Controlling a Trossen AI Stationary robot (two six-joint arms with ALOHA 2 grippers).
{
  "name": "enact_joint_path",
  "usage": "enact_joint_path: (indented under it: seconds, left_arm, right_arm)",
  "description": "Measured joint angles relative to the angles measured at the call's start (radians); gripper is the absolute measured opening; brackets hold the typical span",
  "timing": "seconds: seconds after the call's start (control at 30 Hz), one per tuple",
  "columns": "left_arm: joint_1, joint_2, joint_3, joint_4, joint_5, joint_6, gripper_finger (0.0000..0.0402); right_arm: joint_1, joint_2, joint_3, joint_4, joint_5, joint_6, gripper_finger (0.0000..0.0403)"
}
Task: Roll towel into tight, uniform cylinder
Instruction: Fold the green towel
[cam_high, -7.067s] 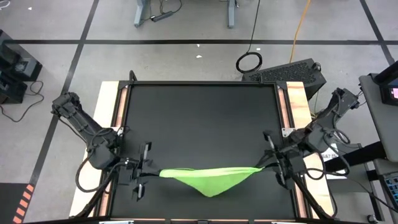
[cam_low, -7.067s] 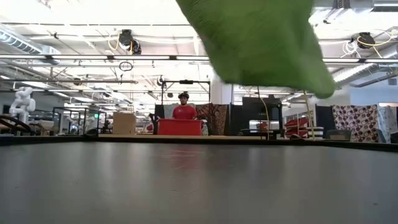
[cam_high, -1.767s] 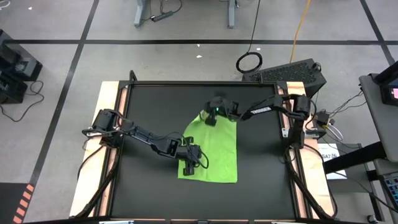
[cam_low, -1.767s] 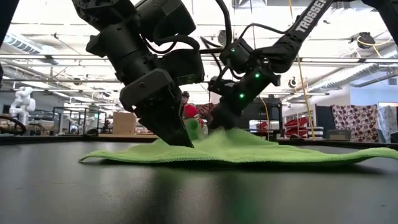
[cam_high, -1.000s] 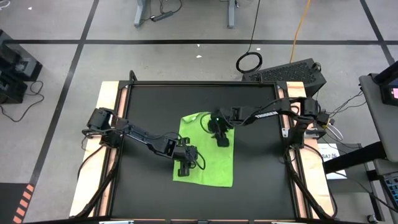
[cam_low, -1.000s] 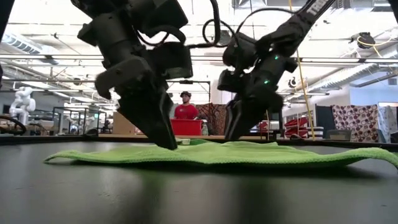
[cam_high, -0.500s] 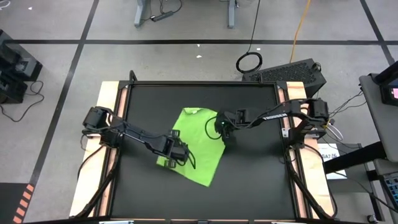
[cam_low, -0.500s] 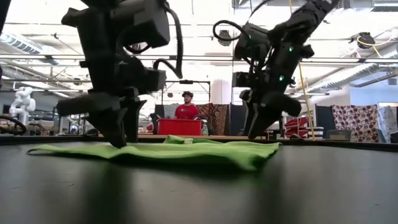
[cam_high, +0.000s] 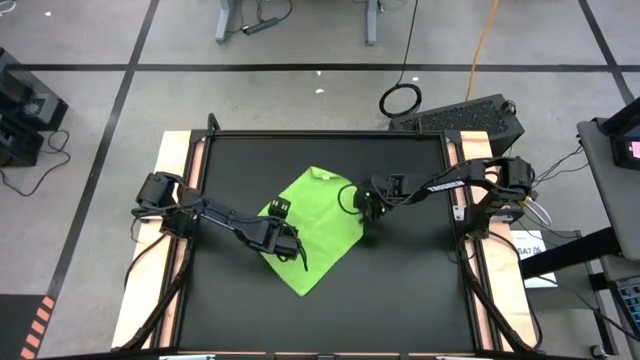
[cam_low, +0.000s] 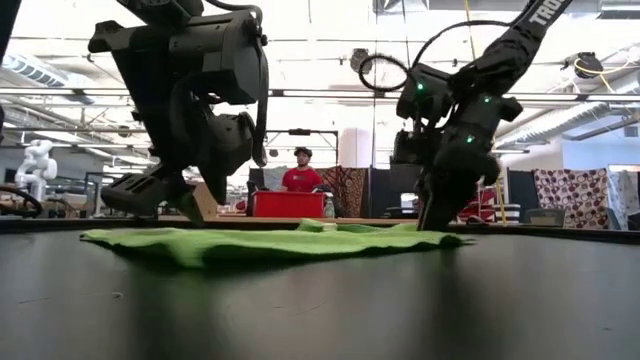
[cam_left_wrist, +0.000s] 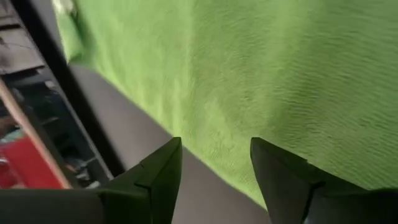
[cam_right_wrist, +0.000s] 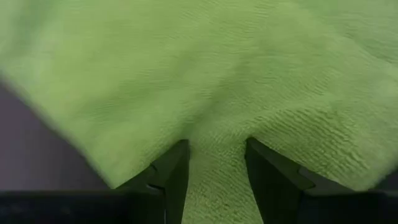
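a black mat (cam_high: 400, 290) covers the table, and the towel (cam_high: 312, 228) lies flat on it near the middle, turned like a diamond. the left gripper (cam_high: 285, 243) and right gripper (cam_high: 366, 206) press its opposite edges, jaws parted, holding nothing. best to square and smooth it before rolling. a person in red (cam_low: 297, 176) stands far behind in an open workshop.

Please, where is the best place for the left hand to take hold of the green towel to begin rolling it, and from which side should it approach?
Probably the left edge of the towel, where the left hand hangs with fingers apart. The cloth lies flat on the black mat, so only an edge offers a lip: come down from above, straddling it. The right hand is at the opposite corner.
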Motion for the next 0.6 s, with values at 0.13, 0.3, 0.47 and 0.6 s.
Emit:
enact_joint_path:
  seconds: [0.13, 0.3, 0.47, 0.6]
  left_arm:
    - [-0.001, -0.008, 0.0, 0.006, -0.006, 0.01, 0.0198]
    - [-0.025, -0.064, 0.002, 0.066, 0.063, -0.041, 0.0198]
    - [-0.069, -0.157, 0.004, 0.191, 0.256, -0.111, 0.0198]
    - [-0.118, -0.183, 0.006, 0.333, 0.426, -0.145, 0.0198]
  right_arm:
    - [0.112, -0.015, -0.002, -0.018, -0.079, 0.108, 0.015]
    - [0.251, -0.108, -0.012, -0.063, -0.078, 0.175, 0.015]
    - [0.334, -0.259, -0.007, -0.113, 0.069, 0.182, 0.015]
    - [0.367, -0.329, -0.007, -0.115, 0.263, 0.11, 0.015]
